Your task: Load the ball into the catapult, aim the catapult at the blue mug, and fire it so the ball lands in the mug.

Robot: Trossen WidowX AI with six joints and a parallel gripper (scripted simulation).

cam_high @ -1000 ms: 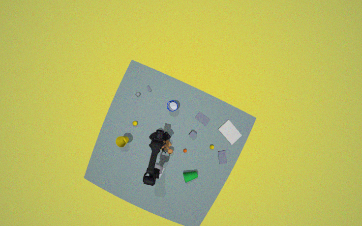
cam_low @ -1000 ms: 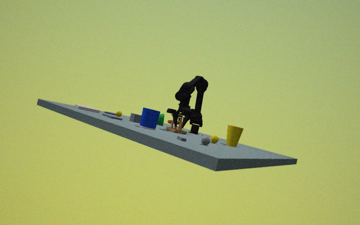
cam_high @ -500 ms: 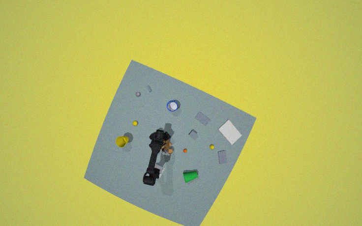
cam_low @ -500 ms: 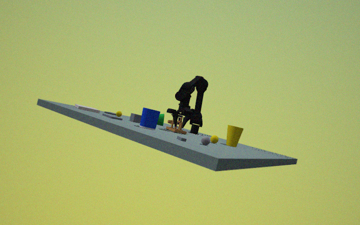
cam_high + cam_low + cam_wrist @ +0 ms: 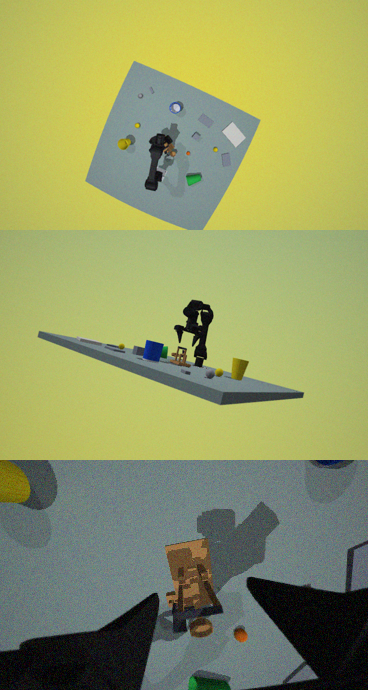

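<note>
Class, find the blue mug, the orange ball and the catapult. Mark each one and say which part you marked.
Blue mug (image 5: 170, 107) (image 5: 153, 351): top view, rim; exterior view, side wall.
Orange ball (image 5: 188, 153) (image 5: 241, 634): top and wrist views, upper surface.
Catapult (image 5: 187, 549): wrist view, wooden base.

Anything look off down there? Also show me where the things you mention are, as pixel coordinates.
Just one thing: the green cup (image 5: 193, 179) (image 5: 164, 352) (image 5: 210, 683) lies on its side, while the blue mug (image 5: 170, 107) (image 5: 153, 350) and yellow cup (image 5: 124, 144) (image 5: 239, 368) stand upright. The catapult (image 5: 170, 148) (image 5: 180, 362) (image 5: 192, 580) sits flat.
</note>
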